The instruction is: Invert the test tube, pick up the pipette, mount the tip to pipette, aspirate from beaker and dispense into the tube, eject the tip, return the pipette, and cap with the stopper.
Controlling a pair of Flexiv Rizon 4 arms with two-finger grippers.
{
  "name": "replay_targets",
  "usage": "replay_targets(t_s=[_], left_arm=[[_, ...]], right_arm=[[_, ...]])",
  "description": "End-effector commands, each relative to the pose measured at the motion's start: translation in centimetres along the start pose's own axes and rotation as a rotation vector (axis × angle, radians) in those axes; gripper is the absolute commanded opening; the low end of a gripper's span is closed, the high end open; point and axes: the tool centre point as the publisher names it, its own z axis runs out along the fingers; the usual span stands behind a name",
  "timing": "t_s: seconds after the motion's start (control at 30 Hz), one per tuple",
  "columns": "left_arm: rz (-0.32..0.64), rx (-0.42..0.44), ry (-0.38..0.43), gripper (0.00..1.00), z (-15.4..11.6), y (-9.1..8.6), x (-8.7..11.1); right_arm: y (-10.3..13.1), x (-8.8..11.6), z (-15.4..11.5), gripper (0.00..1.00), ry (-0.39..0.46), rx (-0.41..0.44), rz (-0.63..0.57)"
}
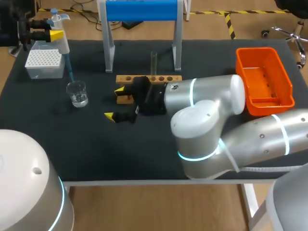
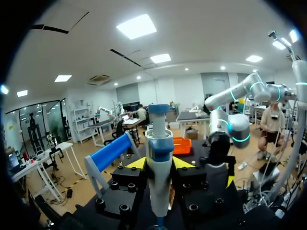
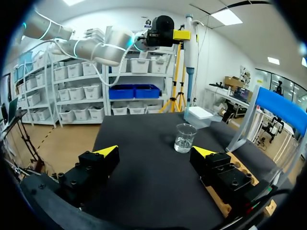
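Note:
My left gripper (image 1: 54,34) is shut on the white and blue pipette (image 1: 62,45) at the table's far left and holds it upright. The pipette's thin tip points down to the rim of the glass beaker (image 1: 77,94). In the left wrist view the pipette (image 2: 159,177) stands between the yellow-tipped fingers (image 2: 136,164). A clear test tube (image 1: 154,61) stands upright in the wooden rack (image 1: 159,78). My right gripper (image 1: 115,103) is open at the rack's left end, holding nothing. From the right wrist, the beaker (image 3: 184,138) lies ahead of the open gripper (image 3: 156,152), with the pipette (image 3: 189,48) above it.
A white tip box (image 1: 44,62) sits behind the beaker at the far left. A stand with a blue top (image 1: 142,9) rises behind the rack. An orange bin (image 1: 263,77) lies at the far right. My right arm's elbow (image 1: 202,125) bulks over the table's front middle.

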Motion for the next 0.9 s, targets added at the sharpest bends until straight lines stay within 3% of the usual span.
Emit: replay_targets(t_s=[0.03, 0.8, 0.9], left_arm=[[0.001, 0.000, 0.004, 0.00, -0.05, 0.03, -0.09], [0.001, 0.000, 0.004, 0.00, -0.05, 0.03, -0.09], [-0.002, -0.001, 0.009, 0.00, 0.20, 0.66, -0.11]], right_arm=[[-0.39, -0.03, 2.23, 1.00, -0.118, 0.002, -0.001], [-0.65, -0.48, 2.36, 1.00, -0.135, -0.010, 0.020], [-0.65, -0.48, 2.36, 1.00, -0.135, -0.010, 0.020]])
